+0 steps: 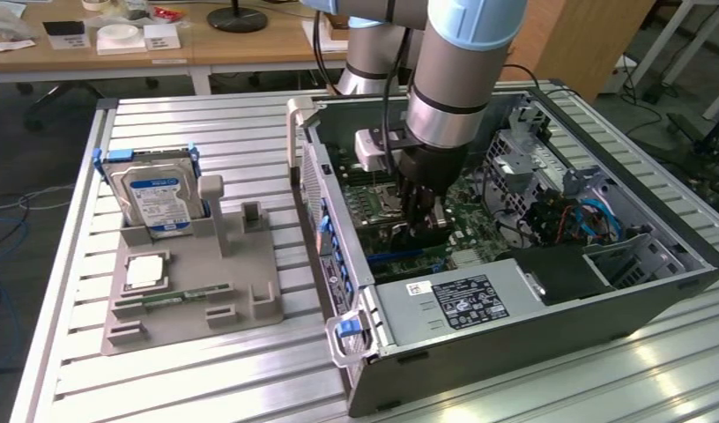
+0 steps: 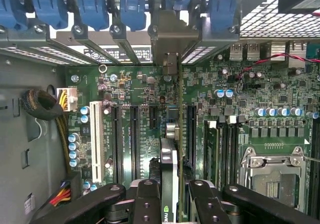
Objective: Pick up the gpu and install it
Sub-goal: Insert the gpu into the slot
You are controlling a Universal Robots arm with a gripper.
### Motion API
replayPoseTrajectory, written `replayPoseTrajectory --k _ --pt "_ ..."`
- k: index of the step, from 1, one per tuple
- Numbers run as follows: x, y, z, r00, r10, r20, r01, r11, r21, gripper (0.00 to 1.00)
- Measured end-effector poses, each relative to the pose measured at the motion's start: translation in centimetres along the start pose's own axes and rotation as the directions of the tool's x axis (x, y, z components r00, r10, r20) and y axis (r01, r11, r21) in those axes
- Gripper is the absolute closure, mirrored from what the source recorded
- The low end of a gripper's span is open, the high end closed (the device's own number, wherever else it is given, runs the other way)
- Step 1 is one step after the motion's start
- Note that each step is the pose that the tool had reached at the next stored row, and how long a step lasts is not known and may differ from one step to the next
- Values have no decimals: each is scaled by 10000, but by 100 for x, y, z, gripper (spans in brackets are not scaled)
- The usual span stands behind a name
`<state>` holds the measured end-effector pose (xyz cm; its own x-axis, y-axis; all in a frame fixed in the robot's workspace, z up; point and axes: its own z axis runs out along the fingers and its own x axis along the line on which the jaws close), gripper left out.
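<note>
The thin dark gpu card (image 2: pixel 169 176) stands edge-on between the black jaws, which are closed narrowly on its flat faces so that its connector edge faces the long black expansion slots (image 2: pixel 134 134) of the green motherboard (image 2: pixel 150 91). Its silvery bracket (image 2: pixel 169 59) seems to meet the rear slot opening, though I cannot tell whether the card is seated. The open grey computer case (image 1: pixel 641 300) lies on the ribbed metal tabletop (image 1: pixel 195 123), beside a grey parts holder (image 1: pixel 236 282).
</note>
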<state>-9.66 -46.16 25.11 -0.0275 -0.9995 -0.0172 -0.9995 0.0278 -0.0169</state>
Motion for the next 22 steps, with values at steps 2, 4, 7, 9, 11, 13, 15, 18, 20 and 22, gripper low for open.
replayPoseTrajectory --k 2,4,7,9,11,13,15,18,20,22 --pt "-1 1 13 10000 1 0 -1 10000 1 74" --pt "0 1 13 10000 0 -1 0 10000 0 74" --pt "0 1 13 10000 1 -1 -1 10000 1 74" --pt "0 2 13 10000 -2 0 2 10000 2 74" --pt "-1 2 14 10000 -1 1 1 10000 2 74" --pt "-1 6 14 10000 2 1 -2 10000 4 74" --pt "-1 10 14 10000 0 1 0 10000 2 74" --pt "0 13 13 10000 0 0 0 10000 2 74" --pt "0 14 15 10000 0 0 0 10000 1 74" --pt "1 15 20 10000 0 -1 0 10000 1 74"
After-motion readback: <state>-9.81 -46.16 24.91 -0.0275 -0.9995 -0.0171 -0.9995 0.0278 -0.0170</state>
